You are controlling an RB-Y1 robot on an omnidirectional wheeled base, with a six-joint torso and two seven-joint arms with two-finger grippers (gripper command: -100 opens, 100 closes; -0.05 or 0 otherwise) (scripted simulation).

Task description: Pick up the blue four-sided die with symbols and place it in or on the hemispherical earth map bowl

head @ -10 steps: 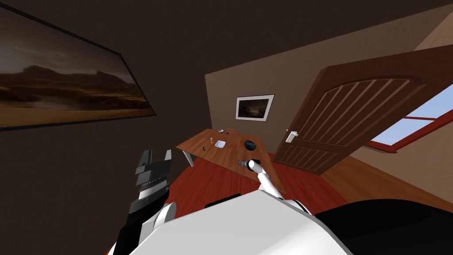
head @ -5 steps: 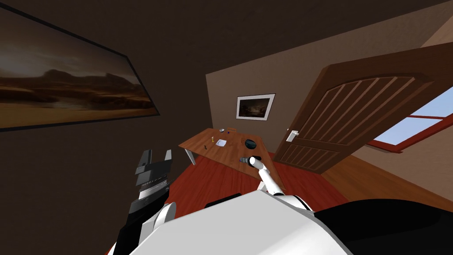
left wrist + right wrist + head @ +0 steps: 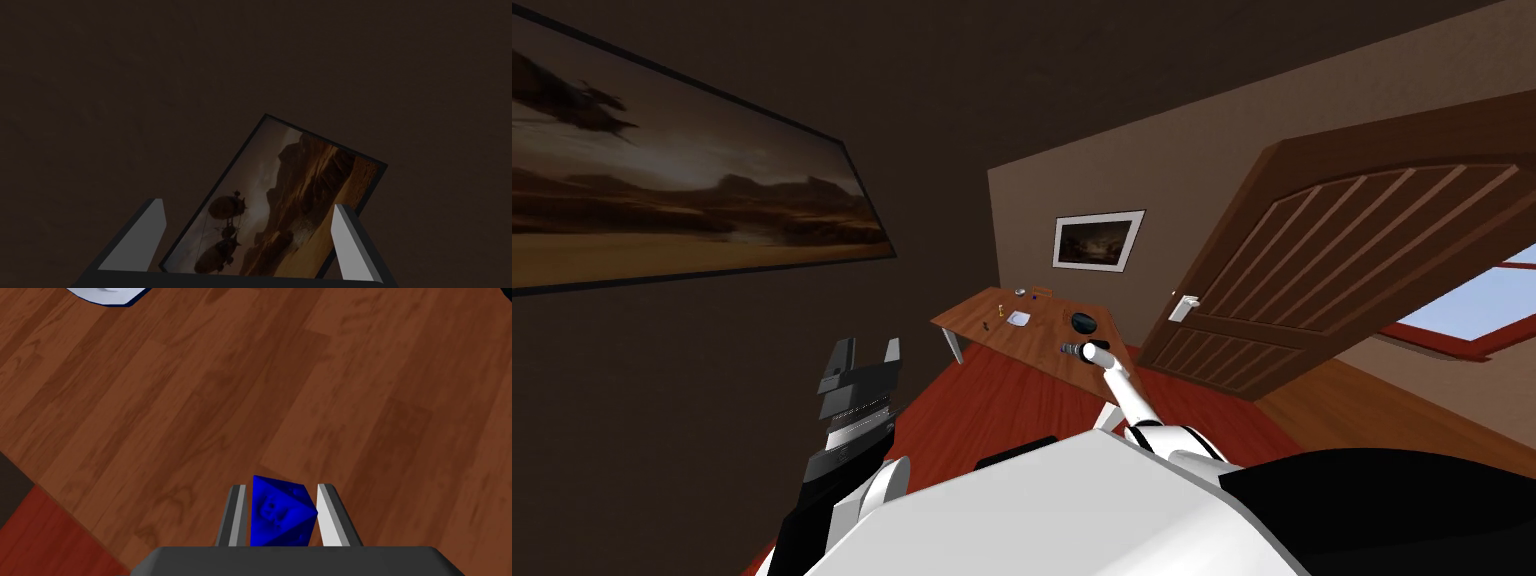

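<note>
Right gripper (image 3: 282,489): 2 fingers clamped on the sides of the blue die (image 3: 277,513), with 1 symbol-marked face toward the wrist camera. The die sits deep between the blades, over the brown wooden table (image 3: 310,398). Contact between die and tabletop: cannot tell. Head view, centre of frame: the right arm reaches over the table, with the gripper just below and left of the dark round bowl (image 3: 1083,321), near it but apart. A white dish (image 3: 1019,318) lies left of the bowl on the same top. Left gripper (image 3: 866,352): lower left of frame, raised beside the dark wall, 2 fingers wide apart.
</note>
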